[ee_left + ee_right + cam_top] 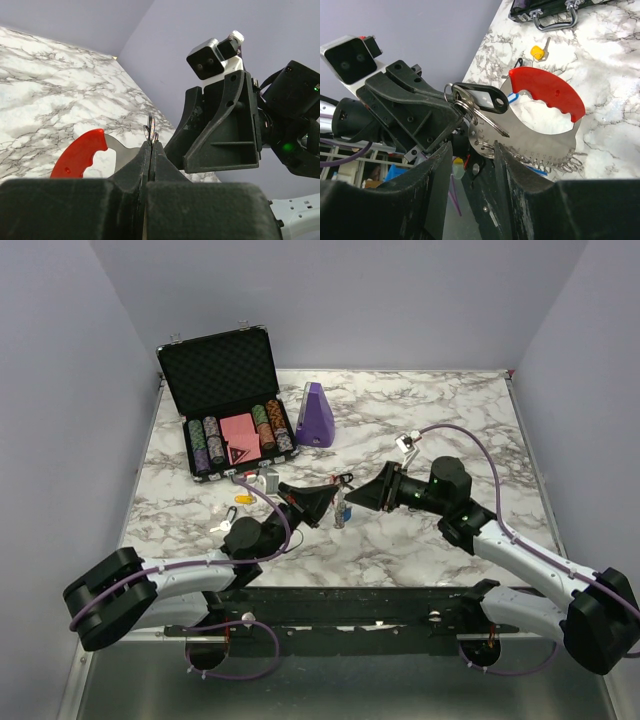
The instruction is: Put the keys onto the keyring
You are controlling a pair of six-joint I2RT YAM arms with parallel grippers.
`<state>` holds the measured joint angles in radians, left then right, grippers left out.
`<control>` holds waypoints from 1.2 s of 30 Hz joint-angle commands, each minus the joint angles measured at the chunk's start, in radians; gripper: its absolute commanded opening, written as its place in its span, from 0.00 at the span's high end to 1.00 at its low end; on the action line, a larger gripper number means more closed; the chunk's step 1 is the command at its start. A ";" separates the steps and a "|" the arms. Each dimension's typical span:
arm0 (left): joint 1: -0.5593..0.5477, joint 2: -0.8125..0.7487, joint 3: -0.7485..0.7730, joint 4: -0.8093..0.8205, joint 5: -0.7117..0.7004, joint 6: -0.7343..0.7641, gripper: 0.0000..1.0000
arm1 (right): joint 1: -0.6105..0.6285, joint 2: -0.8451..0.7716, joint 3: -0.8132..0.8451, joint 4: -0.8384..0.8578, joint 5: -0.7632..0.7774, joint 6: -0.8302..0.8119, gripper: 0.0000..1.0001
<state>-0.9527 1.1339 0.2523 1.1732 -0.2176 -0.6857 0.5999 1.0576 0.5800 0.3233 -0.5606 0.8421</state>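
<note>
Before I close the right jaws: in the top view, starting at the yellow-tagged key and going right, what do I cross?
Yellow-tagged key → left gripper → keyring → right gripper.
</note>
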 commanded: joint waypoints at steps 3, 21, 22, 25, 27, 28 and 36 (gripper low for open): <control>-0.037 0.013 0.057 0.030 -0.051 0.044 1.00 | -0.005 -0.010 0.007 -0.019 0.082 0.041 0.55; -0.067 -0.029 0.050 -0.010 -0.112 0.169 1.00 | -0.008 -0.044 0.076 -0.119 -0.115 -0.320 0.42; -0.069 -0.036 0.056 -0.035 -0.121 0.169 1.00 | -0.006 -0.050 0.078 -0.148 -0.087 -0.337 0.42; -0.067 -0.042 0.068 -0.058 -0.137 0.178 1.00 | -0.006 -0.059 0.080 -0.179 -0.052 -0.359 0.42; -0.067 -0.042 0.085 -0.093 -0.140 0.181 1.00 | -0.006 -0.058 0.084 -0.165 -0.044 -0.348 0.42; -0.067 -0.039 0.093 -0.104 -0.143 0.184 1.00 | -0.005 -0.054 0.092 -0.156 -0.041 -0.344 0.42; -0.067 -0.014 0.145 -0.150 -0.091 0.250 1.00 | -0.002 -0.039 0.194 -0.243 0.031 -0.539 0.44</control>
<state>-1.0164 1.1149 0.3496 1.0424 -0.3302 -0.4950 0.5957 1.0229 0.6949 0.1520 -0.5755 0.4877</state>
